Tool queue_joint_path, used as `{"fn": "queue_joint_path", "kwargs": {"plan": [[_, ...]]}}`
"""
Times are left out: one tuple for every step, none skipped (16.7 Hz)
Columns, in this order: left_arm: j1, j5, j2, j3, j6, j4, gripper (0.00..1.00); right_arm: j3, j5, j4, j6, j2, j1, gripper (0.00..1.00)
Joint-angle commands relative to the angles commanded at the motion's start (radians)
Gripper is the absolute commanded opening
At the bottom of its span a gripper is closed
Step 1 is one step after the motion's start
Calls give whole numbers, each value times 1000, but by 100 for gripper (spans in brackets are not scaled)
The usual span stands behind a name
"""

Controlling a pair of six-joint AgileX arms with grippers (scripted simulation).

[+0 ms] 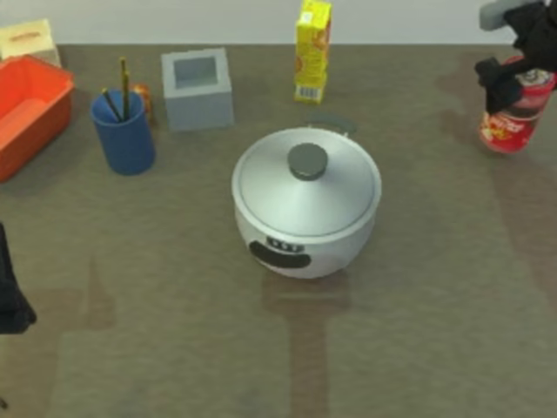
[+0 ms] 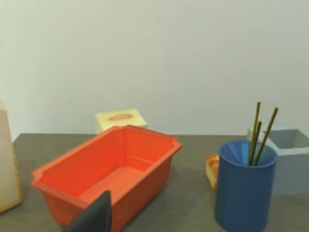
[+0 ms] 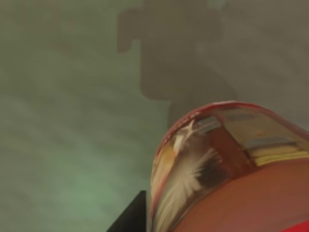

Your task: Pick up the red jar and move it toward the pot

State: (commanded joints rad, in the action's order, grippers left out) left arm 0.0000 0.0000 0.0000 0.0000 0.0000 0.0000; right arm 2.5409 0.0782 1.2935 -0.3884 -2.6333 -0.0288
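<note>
Red jar (image 1: 513, 117), a small cylinder with a red printed label, hangs tilted at the far right of the table (image 1: 435, 287), pinched near its top by the jaws of the right gripper (image 1: 507, 77); in the right wrist view its glossy red side (image 3: 227, 174) shows close up in the lower right corner, with the table surface below it. Well to its left, at the table's middle, stands the large round silver-grey metal pot (image 1: 305, 205) with a domed lid, a dark grey knob and a black oval mark on its side. Bare table lies between jar and pot. Behind the pot a tall yellow carton (image 1: 312, 50) stands upright. Farther left sit a grey open-topped box (image 1: 197, 89), a blue cup holding sticks (image 1: 124, 132), an orange rectangular tray (image 1: 26, 109) and a pale yellow box (image 1: 28, 39). The left gripper (image 1: 10, 292) rests at the left edge, well apart; whether its jaws are spread or pressed together, I cannot tell.
</note>
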Motion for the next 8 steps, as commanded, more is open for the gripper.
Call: {"fn": "queue_joint_path", "kwargs": {"plan": [[0, 0, 0, 0, 0, 0, 100, -54, 0, -7, 1, 47, -2, 0], [0, 0, 0, 0, 0, 0, 100, -116, 1, -14, 1, 100, -4, 0], [0, 0, 0, 0, 0, 0, 100, -184, 1, -23, 2, 156, -5, 0], [0, 0, 0, 0, 0, 0, 100, -254, 2, -31, 3, 213, -7, 0], [0, 0, 0, 0, 0, 0, 100, -324, 2, -40, 4, 270, -9, 0], [0, 0, 0, 0, 0, 0, 100, -389, 3, -47, 4, 325, -11, 0], [0, 0, 0, 0, 0, 0, 100, -447, 4, -53, 5, 375, -13, 0], [0, 0, 0, 0, 0, 0, 100, -494, 4, -58, 5, 419, -14, 0]]}}
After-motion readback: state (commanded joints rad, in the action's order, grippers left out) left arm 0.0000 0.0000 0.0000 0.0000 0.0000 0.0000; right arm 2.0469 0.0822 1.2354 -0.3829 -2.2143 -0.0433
